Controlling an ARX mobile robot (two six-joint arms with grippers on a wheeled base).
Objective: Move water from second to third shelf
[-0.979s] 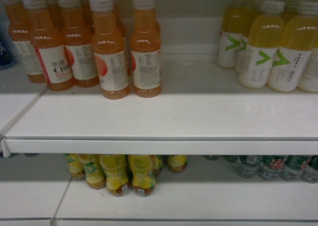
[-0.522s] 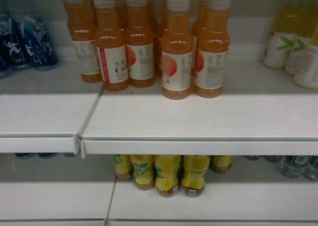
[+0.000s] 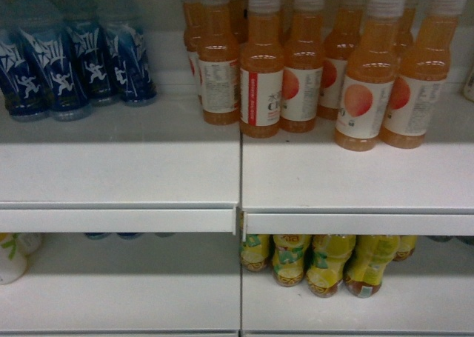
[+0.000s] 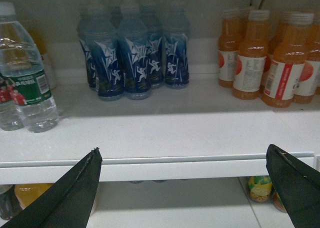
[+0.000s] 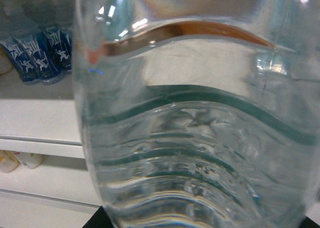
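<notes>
Closest of all, in the right wrist view: a clear ribbed plastic water bottle (image 5: 200, 138) filling nearly the whole picture, pressed right up against the lens, presumably carried by the right arm. Tips of the right fingers just showing at the bottom on either side of it, wide apart; grip judged, not seen. Neither arm visible in the head view.

Next, in the left wrist view: two dark left fingers (image 4: 65, 195) spread wide at the bottom corners, nothing between them, poised just before the white shelf edge (image 4: 175, 168).

Further in, on that same white shelf: another clear water bottle with a green wrap label (image 4: 27, 77) standing upright at far left, a second like it half cut off beside it. Behind and to the right, a cluster of blue sports-drink bottles with white running figures (image 4: 135, 57), then orange juice bottles with white labels (image 4: 260, 62) at the right. Below, on the lower shelf, yellow tea bottles (image 3: 326, 263).

Risks from here, as judgement: unseen grip on a smooth, ribbed, heavy bottle, so slipping or tilting on set-down; base catching the shelf lip on the way in; crowded rows of blue and orange bottles easily knocked over by a wide approach; wrong shelf level chosen, with several look-alike white shelves in sight.
</notes>
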